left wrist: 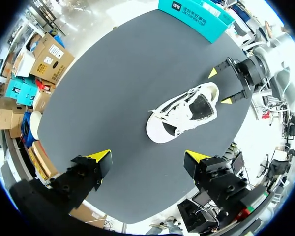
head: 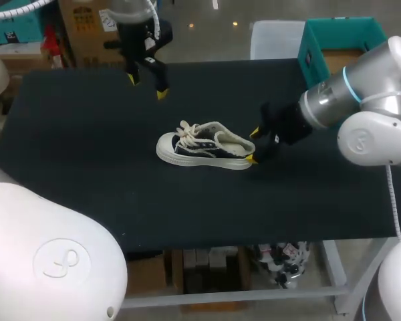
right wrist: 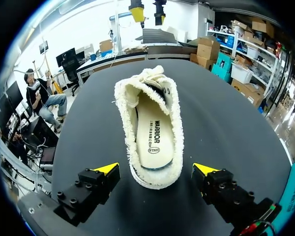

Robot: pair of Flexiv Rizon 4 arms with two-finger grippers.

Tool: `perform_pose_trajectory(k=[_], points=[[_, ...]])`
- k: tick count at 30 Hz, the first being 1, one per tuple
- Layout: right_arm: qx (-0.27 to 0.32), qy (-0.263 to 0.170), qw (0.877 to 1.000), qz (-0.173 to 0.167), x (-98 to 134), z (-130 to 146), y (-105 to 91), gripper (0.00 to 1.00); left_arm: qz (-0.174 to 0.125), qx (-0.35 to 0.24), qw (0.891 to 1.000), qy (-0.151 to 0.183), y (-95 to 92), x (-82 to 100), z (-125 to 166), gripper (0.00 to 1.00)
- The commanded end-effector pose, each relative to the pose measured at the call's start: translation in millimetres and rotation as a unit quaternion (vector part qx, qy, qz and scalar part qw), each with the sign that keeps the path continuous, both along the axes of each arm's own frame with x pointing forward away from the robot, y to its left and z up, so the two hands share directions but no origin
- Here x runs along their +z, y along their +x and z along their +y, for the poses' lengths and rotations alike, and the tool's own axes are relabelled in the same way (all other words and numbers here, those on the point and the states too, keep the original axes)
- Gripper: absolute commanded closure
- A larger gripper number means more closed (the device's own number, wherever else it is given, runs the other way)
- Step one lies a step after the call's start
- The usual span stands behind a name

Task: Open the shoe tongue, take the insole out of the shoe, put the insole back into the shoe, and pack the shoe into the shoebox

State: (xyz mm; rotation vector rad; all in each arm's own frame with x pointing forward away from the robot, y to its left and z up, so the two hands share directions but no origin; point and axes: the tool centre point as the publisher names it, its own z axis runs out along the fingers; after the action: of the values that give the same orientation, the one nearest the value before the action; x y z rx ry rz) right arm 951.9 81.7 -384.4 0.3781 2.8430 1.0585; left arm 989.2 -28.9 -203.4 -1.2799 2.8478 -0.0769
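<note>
A dark canvas shoe (head: 204,146) with a cream fleece collar, white sole and white laces lies on its sole mid-table, toe pointing left. Its pale insole (right wrist: 155,135) lies flat inside the shoe (right wrist: 150,125). My right gripper (head: 252,145) stands open at the heel, one yellow tip to each side of it, not touching. In the right wrist view the heel sits between the right gripper's (right wrist: 155,168) open fingers. My left gripper (head: 147,86) hangs open high over the table's far side, well apart from the shoe (left wrist: 184,112). The right gripper (left wrist: 220,87) shows at the heel there too.
A teal shoebox (head: 334,43) stands past the table's far right edge, also seen as a teal shoebox (left wrist: 194,17) in the left wrist view. The black table (head: 73,154) is bare around the shoe.
</note>
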Motion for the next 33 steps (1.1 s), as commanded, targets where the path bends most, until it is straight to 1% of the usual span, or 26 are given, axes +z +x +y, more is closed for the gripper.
perform_pose_trajectory(k=[1, 9, 14, 24, 28, 33], points=[[-0.01, 0.004, 1.0, 0.001, -6, 0, 5.1, 0.0, -0.006, -0.002, 1.0, 0.005, -4.8, -0.8, -7, 0.0], [-0.024, 0.012, 1.0, 0.0, -12, 0, 8.1, 0.0, -0.006, 0.002, 1.0, 0.003, -4.1, -4.6, -10, 0.0], [-0.025, 0.017, 0.999, 0.009, -21, 4, 9.1, 0.0, -0.006, 0.007, 1.0, 0.002, -2.5, -5.8, -9, 0.0], [-0.011, 0.023, 0.999, 0.02, -31, 23, 10.1, 0.0, -0.017, 0.002, 1.0, -0.002, -1.2, -8.9, -10, 0.0], [-0.015, 0.034, 0.999, 0.026, -38, 23, 8.3, 0.0, -0.018, 0.004, 1.0, -0.001, -0.8, -10.7, -9, 0.0], [-0.022, 0.046, 0.998, 0.025, -40, 19, 7.0, 0.0, -0.019, 0.005, 1.0, -0.003, -0.5, -11.4, -8, 0.0]])
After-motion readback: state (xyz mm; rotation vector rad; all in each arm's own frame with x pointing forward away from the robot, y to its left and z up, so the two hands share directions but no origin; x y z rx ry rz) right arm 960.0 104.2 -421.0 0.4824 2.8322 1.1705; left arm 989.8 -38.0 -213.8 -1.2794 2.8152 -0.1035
